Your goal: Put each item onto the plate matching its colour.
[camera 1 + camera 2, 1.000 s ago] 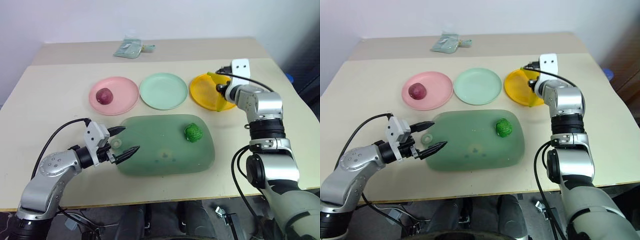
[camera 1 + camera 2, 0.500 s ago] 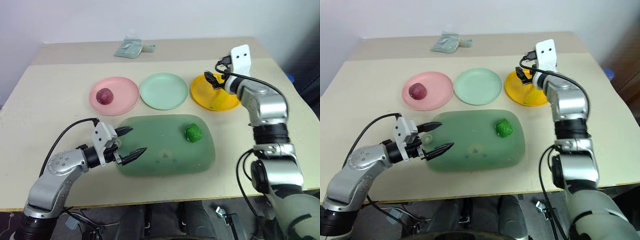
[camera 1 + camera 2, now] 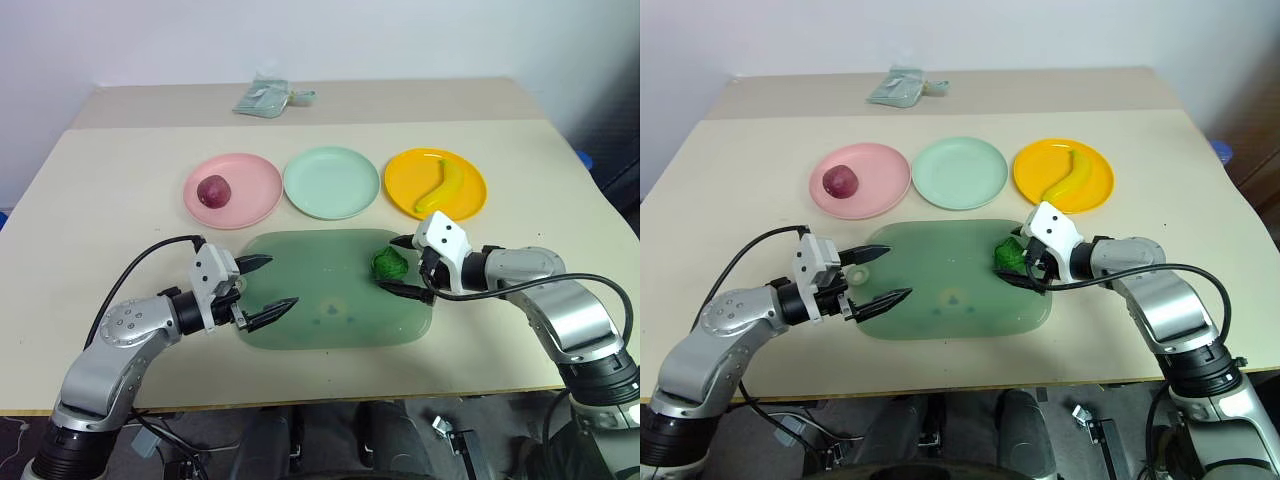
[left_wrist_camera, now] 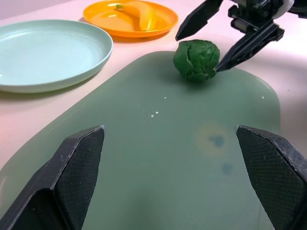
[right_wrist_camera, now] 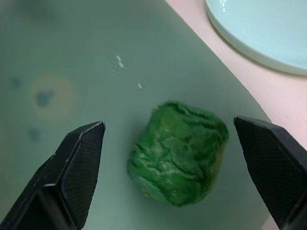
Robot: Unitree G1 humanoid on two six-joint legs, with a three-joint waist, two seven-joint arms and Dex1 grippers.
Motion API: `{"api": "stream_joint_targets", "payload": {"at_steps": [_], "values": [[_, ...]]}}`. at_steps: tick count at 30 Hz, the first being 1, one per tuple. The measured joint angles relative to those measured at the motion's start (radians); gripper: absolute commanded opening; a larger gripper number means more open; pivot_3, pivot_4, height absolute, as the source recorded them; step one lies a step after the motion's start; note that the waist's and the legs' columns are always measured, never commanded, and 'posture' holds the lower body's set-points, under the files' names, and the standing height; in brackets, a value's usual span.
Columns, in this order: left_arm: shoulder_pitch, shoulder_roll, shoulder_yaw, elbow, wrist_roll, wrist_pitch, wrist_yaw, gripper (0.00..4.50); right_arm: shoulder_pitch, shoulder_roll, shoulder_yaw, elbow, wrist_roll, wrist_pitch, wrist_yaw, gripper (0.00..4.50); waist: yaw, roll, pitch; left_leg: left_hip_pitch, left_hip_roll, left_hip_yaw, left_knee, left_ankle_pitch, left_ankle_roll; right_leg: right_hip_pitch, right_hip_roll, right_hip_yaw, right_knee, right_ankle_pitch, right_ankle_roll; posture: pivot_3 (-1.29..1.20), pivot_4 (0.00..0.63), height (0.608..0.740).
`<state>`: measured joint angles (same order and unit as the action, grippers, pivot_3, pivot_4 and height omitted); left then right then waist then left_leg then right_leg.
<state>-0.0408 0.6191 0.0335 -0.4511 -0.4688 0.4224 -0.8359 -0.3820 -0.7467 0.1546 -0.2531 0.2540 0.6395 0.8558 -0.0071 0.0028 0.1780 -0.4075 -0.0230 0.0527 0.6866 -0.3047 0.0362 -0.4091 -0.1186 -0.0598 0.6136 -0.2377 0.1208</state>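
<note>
Banana (image 3: 441, 186) lies on the yellow plate (image 3: 470, 199) — long axis toward 1 o'clock. Right gripper (image 3: 400, 267) (fingers apart) straddles the green ball (image 3: 388, 265) near the cutting board's (image 3: 320, 310) 3 o'clock edge; left gripper (image 3: 265, 290) gapes too.

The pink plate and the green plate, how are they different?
The pink plate has a round dark red fruit sitting on it; the pale green plate has nothing on it yet. The pink plate is at the left end of the row, while the green plate sits in the middle, next to the yellow plate. Both are round, shallow and look the same size.
</note>
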Motion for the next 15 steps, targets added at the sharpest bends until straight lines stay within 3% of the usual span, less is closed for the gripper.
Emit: {"api": "stream_joint_targets", "payload": {"at_steps": [3, 5, 9, 12, 15], "values": [[0.001, 0.000, 0.000, 0.000, 0.000, 0.000, 0.000, 4.50, -0.004, 0.009, 0.007, 0.025, -0.011, 0.007, -0.007, 3.14, 0.001, 0.000, 0.000, 0.000, 0.000, 0.000, 0.000, 0.000, 0.000, 0.000, 0.000, 0.000, 0.000, 0.000, 0.000, 0.00, 0.150, 0.740], [0.009, 0.000, 0.000, -0.001, 0.000, 0.000, 0.002, 4.50, -0.015, 0.024, 0.007, 0.026, -0.014, 0.007, -0.008, 2.17, -0.002, 0.000, 0.000, 0.000, 0.000, 0.000, 0.000, 0.000, 0.000, 0.000, 0.000, 0.000, 0.000, 0.000, 0.000, 0.00, 0.150, 0.740], [0.033, 0.002, 0.004, -0.003, 0.000, 0.000, 0.010, 4.50, -0.098, 0.096, 0.004, 0.039, -0.015, 0.003, -0.044, 2.17, -0.005, 0.000, 0.000, 0.000, 0.000, 0.000, 0.000, 0.000, 0.000, -0.001, 0.000, 0.000, 0.000, 0.000, 0.000, 0.00, 0.150, 0.740], [0.036, 0.003, 0.015, -0.003, 0.000, -0.001, 0.017, 4.50, -0.219, 0.237, -0.004, 0.109, -0.017, 0.010, -0.135, 2.17, -0.007, 0.000, 0.000, 0.000, 0.001, 0.000, 0.000, 0.001, -0.001, -0.001, 0.001, 0.000, 0.001, 0.000, 0.000, 0.00, 0.150, 0.740], [0.034, -0.002, 0.030, 0.002, 0.004, -0.013, 0.036, 4.50, -0.385, 0.403, -0.009, 0.312, -0.067, 0.030, -0.304, 2.17, -0.008, 0.000, 0.000, 0.000, 0.000, 0.000, 0.000, 0.001, -0.002, -0.001, 0.001, 0.000, 0.002, 0.000, 0.000, 0.00, 0.150, 0.740]]}}
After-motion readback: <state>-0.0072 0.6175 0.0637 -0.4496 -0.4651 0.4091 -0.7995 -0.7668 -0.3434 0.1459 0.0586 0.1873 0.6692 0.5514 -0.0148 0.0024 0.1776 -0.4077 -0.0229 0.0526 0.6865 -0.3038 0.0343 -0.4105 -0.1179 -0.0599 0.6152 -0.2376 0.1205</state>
